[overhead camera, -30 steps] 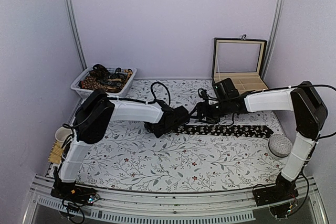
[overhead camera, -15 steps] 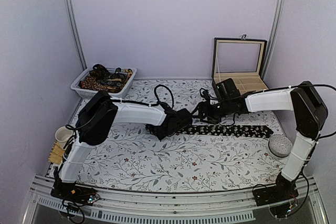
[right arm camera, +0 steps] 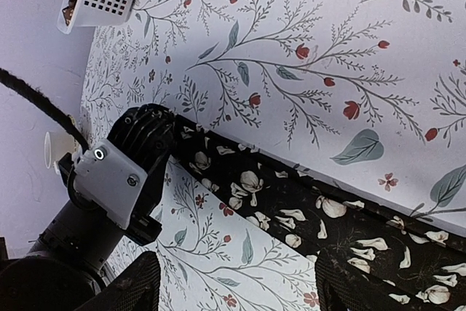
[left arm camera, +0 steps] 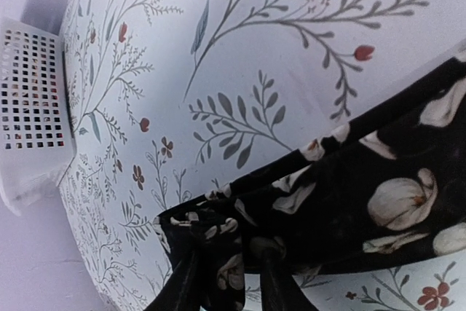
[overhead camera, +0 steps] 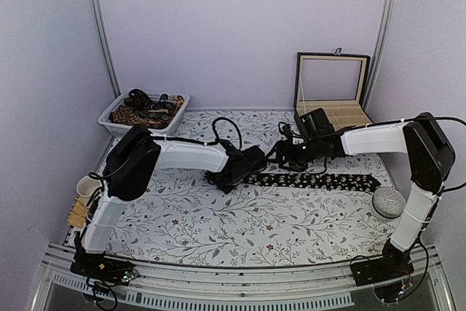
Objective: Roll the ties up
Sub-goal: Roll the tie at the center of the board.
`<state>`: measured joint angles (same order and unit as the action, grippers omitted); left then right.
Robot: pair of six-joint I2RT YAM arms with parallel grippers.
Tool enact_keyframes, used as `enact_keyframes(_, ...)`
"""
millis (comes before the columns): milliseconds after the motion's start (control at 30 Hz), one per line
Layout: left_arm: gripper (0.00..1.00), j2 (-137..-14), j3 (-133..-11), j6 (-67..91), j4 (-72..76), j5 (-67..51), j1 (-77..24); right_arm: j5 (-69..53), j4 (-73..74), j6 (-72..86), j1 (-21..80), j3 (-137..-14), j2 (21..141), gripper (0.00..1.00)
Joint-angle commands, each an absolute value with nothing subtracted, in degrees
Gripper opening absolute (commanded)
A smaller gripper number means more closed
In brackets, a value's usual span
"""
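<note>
One black pale-flowered fabric necktie (overhead camera: 342, 180); left jaws narrowly straddle its end, right jaws gape; overhead alone shows open wooden box (overhead camera: 342, 116).

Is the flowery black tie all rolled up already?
No, the black tie lies stretched out long and flat across the table in the top view.

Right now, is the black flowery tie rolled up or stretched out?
Stretched out. The tie lies long across the table; only one end is crumpled.
</note>
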<state>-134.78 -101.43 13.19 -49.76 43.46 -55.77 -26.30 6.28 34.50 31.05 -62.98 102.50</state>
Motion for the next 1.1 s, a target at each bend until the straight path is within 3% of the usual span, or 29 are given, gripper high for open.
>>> enact_keyframes(0, 0.29, -132.4, -98.6, 12.8, -44.2, 34.4, -54.2, -27.1, 5.9, 34.5, 30.6, -62.7, 101.9, 0.73)
enact_keyframes(1067, 0.46, -121.9, -94.3, 10.4, -35.0, 29.4, -52.1, -29.0, 4.5, 35.6, 30.3, -63.3, 103.0, 0.73)
